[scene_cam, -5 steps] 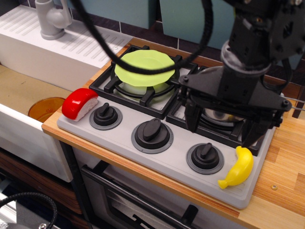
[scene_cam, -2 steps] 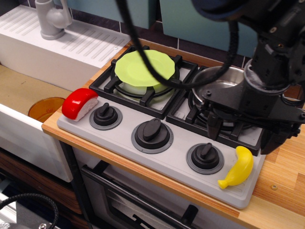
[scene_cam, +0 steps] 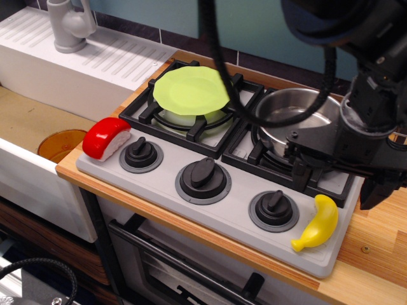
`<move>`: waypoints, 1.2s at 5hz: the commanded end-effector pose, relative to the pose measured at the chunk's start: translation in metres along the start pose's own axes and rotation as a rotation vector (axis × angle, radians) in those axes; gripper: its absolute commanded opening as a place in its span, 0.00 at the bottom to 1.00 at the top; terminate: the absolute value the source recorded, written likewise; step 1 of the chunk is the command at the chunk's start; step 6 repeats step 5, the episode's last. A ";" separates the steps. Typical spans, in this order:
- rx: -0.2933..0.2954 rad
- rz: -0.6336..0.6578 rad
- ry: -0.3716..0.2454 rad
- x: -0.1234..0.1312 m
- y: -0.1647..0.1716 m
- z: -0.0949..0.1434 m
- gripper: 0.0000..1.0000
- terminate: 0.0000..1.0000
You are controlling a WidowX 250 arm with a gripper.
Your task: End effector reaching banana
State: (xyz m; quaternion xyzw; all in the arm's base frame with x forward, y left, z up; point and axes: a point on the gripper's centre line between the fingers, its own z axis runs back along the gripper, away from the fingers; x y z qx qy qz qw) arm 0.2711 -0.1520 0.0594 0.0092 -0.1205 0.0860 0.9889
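The yellow toy banana [scene_cam: 318, 223] lies on the grey front panel of the toy stove [scene_cam: 235, 219], at its right end beside the right-hand knob [scene_cam: 274, 209]. My black gripper [scene_cam: 337, 184] hangs just behind and above the banana, over the stove's right edge. Its wide crossbar sits in front of the pot. Its two dark fingers [scene_cam: 300, 173] point down and stand wide apart, with nothing between them. Black cables trail up to the top of the frame.
A silver pot [scene_cam: 299, 111] sits on the right burner and a green plate [scene_cam: 191, 91] on the left burner. A red-and-white toy sushi [scene_cam: 105, 136] lies at the stove's left end. A sink with a grey faucet [scene_cam: 68, 25] is at the left.
The gripper has moved to the right and uncovered the pot. It now hangs over the stove's right edge behind the banana. The banana has not moved.
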 end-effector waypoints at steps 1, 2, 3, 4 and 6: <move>-0.053 0.013 -0.056 0.003 -0.013 -0.009 1.00 0.00; -0.061 0.020 -0.070 -0.006 -0.012 -0.018 1.00 0.00; -0.083 0.028 -0.085 -0.013 -0.009 -0.033 1.00 0.00; -0.104 0.036 -0.085 -0.018 -0.008 -0.043 1.00 0.00; -0.116 0.015 -0.088 -0.020 -0.004 -0.047 1.00 1.00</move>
